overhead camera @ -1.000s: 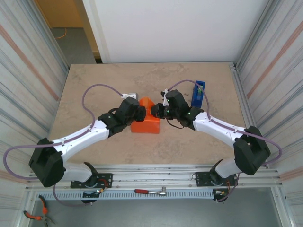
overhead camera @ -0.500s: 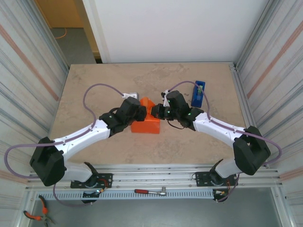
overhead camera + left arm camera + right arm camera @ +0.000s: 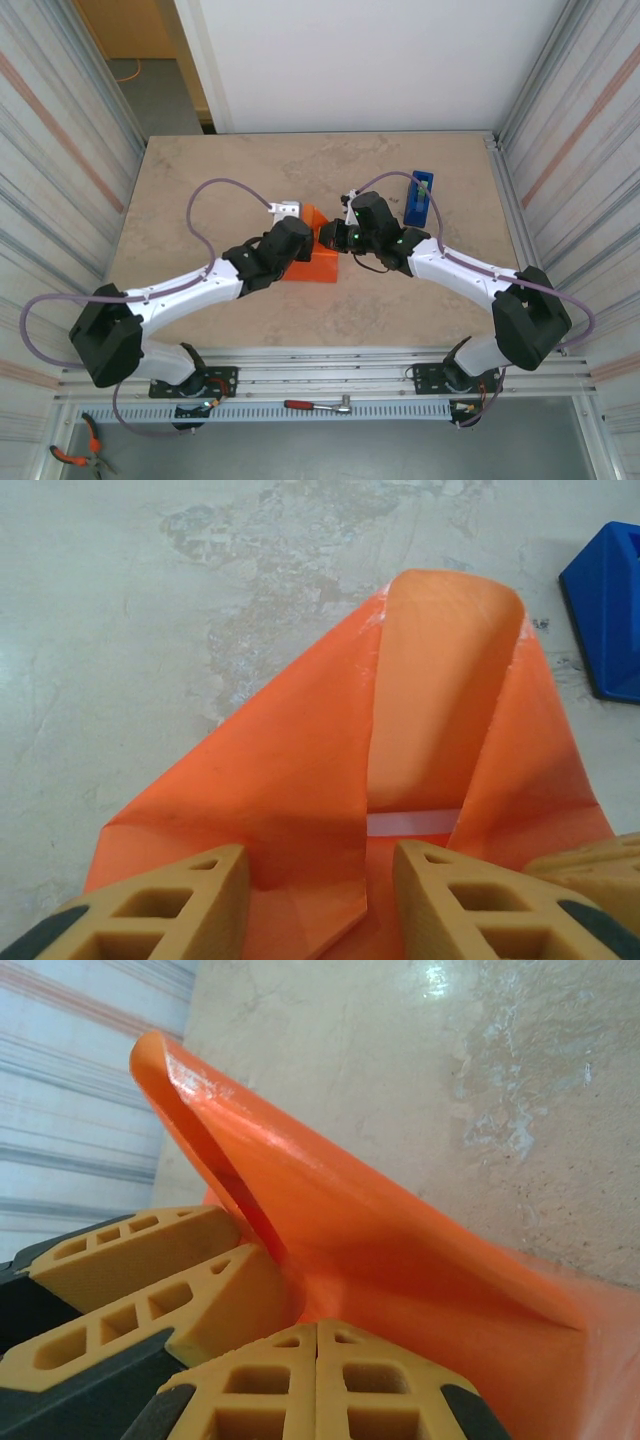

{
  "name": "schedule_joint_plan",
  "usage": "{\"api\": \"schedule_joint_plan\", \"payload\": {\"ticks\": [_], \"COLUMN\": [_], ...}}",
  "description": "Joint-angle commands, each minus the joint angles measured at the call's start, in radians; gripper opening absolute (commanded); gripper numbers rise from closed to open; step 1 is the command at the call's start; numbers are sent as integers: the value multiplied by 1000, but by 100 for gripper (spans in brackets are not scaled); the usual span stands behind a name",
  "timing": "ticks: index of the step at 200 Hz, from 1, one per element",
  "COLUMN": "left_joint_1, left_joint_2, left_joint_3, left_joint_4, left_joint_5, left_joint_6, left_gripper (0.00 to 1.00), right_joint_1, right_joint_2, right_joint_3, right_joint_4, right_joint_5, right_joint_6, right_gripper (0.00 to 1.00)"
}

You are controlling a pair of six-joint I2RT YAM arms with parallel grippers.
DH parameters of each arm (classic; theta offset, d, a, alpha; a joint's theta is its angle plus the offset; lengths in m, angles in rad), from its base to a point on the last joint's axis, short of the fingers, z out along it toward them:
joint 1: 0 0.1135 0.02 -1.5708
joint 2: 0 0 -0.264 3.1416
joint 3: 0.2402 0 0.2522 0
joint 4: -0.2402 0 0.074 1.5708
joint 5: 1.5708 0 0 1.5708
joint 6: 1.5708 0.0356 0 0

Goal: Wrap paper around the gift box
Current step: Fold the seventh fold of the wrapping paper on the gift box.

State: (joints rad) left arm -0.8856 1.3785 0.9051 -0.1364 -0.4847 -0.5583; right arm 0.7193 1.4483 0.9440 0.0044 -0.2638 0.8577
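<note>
Orange paper (image 3: 315,265) at mid table (image 3: 200,180), presumably folded over the gift box, end flap peaked upright; right gripper (image 3: 318,1340), fingers together, against the flap's base; left gripper (image 3: 320,860), fingers apart, astride the loose edge: judge best to press the peak flat and crease firmly.

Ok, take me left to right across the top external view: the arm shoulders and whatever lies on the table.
From the left: left arm's shoulder → paper → blue tape dispenser → right arm's shoulder.
</note>
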Motion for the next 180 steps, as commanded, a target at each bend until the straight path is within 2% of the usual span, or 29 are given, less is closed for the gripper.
{"api": "schedule_joint_plan", "payload": {"ticks": [1, 34, 101, 180], "left_joint_1": [-49, -78, -89, -86], "left_joint_2": [78, 123, 119, 59], "left_joint_3": [-54, -47, -69, -5], "left_joint_4": [-83, -116, -118, -163], "left_joint_5": [58, 5, -2, 65], "left_joint_6": [-11, -25, -43, -92], "left_gripper": [43, 42, 42, 43], "right_joint_1": [4, -6, -81, -60], "right_joint_2": [-9, -26, -65, -21], "right_joint_3": [-24, -4, 31, 4], "right_joint_4": [-17, -41, -92, -44], "right_joint_5": [-45, -49, -82, -148], "right_joint_6": [28, 14, -29, -47], "right_gripper": [0, 0, 0, 0]}}
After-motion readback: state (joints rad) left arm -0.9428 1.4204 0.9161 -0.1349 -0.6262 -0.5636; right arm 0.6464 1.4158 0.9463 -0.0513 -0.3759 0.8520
